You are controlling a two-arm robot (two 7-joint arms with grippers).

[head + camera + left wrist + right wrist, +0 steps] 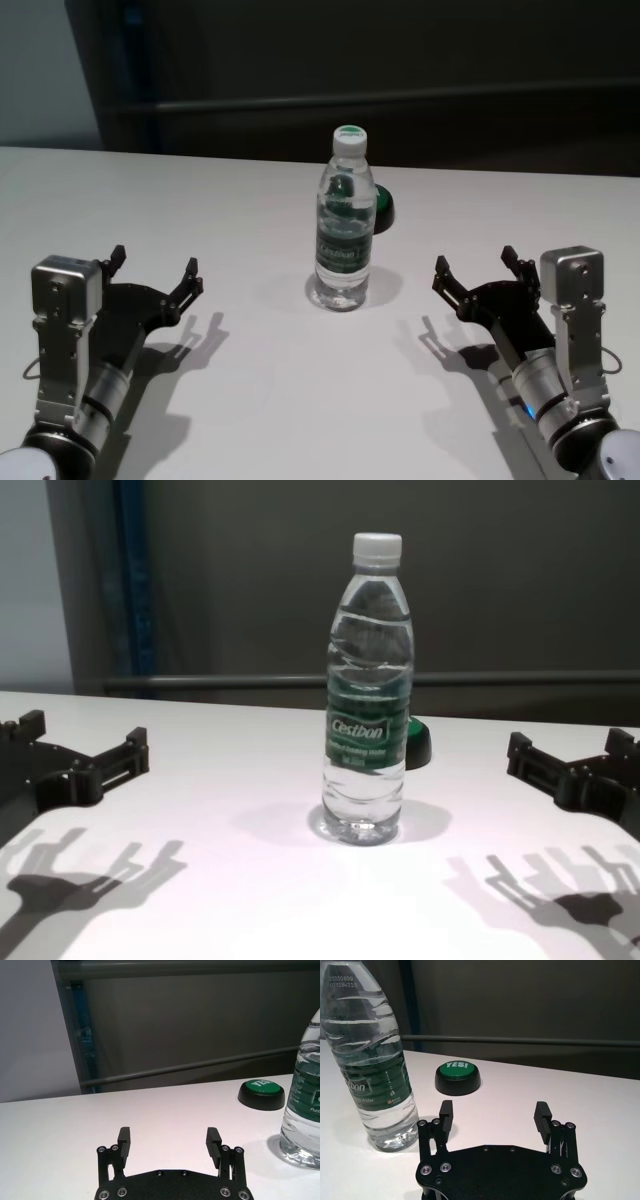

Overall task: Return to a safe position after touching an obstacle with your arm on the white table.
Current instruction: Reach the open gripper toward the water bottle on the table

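Your left gripper [155, 270] and right gripper [475, 272] hover low over the bench [250, 400], fingers spread, grasping nothing. Between them, farther out, the bottle [345, 220] stands upright: a sideways sweep could topple it.

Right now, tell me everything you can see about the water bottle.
The water bottle is tall, clear ribbed plastic with a white screw cap and a dark green Cestbon label. It stands upright and capped on the white table, midway between the two arms. Only the table touches it. A black-and-green button sits just behind it, apart.
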